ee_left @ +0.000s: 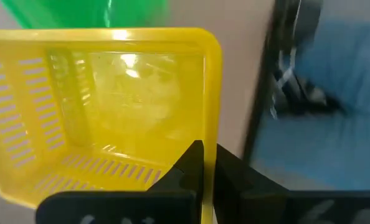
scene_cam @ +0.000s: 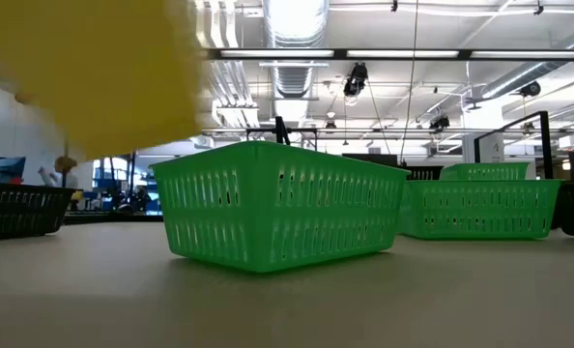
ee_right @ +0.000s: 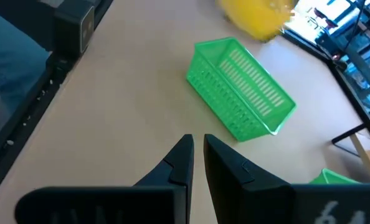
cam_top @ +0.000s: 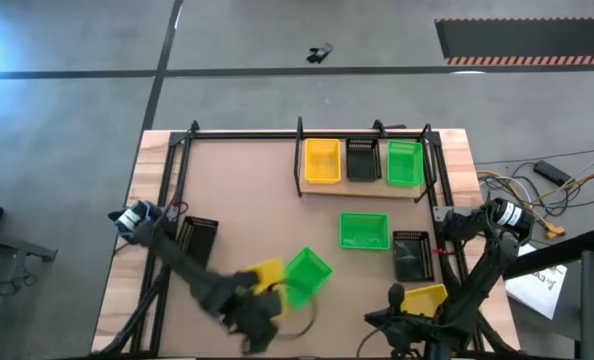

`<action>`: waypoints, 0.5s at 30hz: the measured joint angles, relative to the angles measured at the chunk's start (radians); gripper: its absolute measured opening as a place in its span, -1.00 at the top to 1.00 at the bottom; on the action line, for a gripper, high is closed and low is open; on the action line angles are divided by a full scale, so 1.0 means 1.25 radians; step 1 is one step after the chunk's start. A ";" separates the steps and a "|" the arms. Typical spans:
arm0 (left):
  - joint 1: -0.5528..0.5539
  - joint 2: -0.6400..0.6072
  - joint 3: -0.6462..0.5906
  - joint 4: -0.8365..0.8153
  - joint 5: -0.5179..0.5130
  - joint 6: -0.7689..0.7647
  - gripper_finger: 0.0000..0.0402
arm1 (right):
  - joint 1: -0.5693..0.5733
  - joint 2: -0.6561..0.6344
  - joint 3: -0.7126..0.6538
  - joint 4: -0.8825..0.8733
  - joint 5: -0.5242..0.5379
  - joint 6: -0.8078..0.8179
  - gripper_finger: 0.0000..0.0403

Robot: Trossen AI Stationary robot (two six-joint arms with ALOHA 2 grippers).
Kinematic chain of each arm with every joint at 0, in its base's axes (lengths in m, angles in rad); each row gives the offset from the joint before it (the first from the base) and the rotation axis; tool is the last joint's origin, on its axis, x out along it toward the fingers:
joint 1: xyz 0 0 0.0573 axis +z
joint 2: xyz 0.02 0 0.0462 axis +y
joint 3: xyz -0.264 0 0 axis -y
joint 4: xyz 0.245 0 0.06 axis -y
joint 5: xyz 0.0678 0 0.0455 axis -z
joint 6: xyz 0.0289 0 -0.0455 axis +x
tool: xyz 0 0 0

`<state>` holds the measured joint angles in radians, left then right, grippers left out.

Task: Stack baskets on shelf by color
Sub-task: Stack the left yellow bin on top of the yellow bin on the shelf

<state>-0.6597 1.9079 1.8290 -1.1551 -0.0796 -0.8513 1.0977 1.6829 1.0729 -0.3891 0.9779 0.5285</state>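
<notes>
I have the left end effector [cam_top: 260,300] near the front of the tabletop [cam_top: 247,190], its fingers [ee_left: 194,163] clamped on the rim of a yellow basket [ee_left: 104,112], which is raised above the surface and blurs across the low view. A tilted green basket [cam_top: 305,276] sits just beside it. The right end effector [ee_right: 197,152] hovers at the front right, fingers nearly together and holding nothing, next to another yellow basket [cam_top: 425,296]. On the shelf [cam_top: 362,190] at the back stand a yellow basket [cam_top: 322,161], a black basket [cam_top: 362,160] and a green basket [cam_top: 404,163] side by side. A second green basket [cam_top: 363,231] and a black basket [cam_top: 410,254] rest near the shelf, and one black basket [cam_top: 197,238] lies at the left.
</notes>
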 joint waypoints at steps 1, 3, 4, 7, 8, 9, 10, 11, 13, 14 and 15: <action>0.031 0.000 0.022 -0.003 -0.024 0.071 1.00 | 0.000 0.000 0.000 0.000 0.000 0.005 0.85; 0.098 0.000 0.060 -0.001 -0.066 0.207 1.00 | 0.002 0.000 0.000 -0.003 0.000 0.021 0.85; 0.132 0.000 0.076 0.003 -0.088 0.272 1.00 | 0.002 0.002 -0.001 -0.003 0.000 0.030 0.85; 0.233 -0.001 0.097 0.039 -0.164 0.467 1.00 | 0.005 0.002 -0.004 -0.004 0.000 0.056 0.85; 0.267 -0.001 0.097 0.065 -0.188 0.529 1.00 | 0.005 0.002 -0.005 -0.001 0.000 0.067 0.85; 0.300 -0.001 0.096 0.088 -0.206 0.584 1.00 | 0.005 0.002 -0.008 -0.002 0.001 0.081 0.85; 0.332 -0.001 0.092 0.116 -0.219 0.634 1.00 | 0.006 0.002 -0.011 -0.002 0.002 0.092 0.85; 0.362 -0.001 0.089 0.141 -0.223 0.677 1.00 | 0.006 0.003 -0.014 -0.001 0.002 0.106 0.85; 0.428 -0.001 0.082 0.190 -0.225 0.744 1.00 | 0.006 0.003 -0.021 0.001 0.002 0.126 0.85; 0.458 0.000 0.078 0.205 -0.226 0.766 1.00 | 0.006 0.003 -0.025 0.002 0.003 0.135 0.85; 0.487 0.001 0.075 0.215 -0.226 0.782 1.00 | 0.005 0.003 -0.030 0.003 0.002 0.143 0.85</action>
<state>-0.0512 1.9093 1.9228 -0.8867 -0.3614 0.1267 1.1046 1.6867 1.0358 -0.3849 0.9808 0.7075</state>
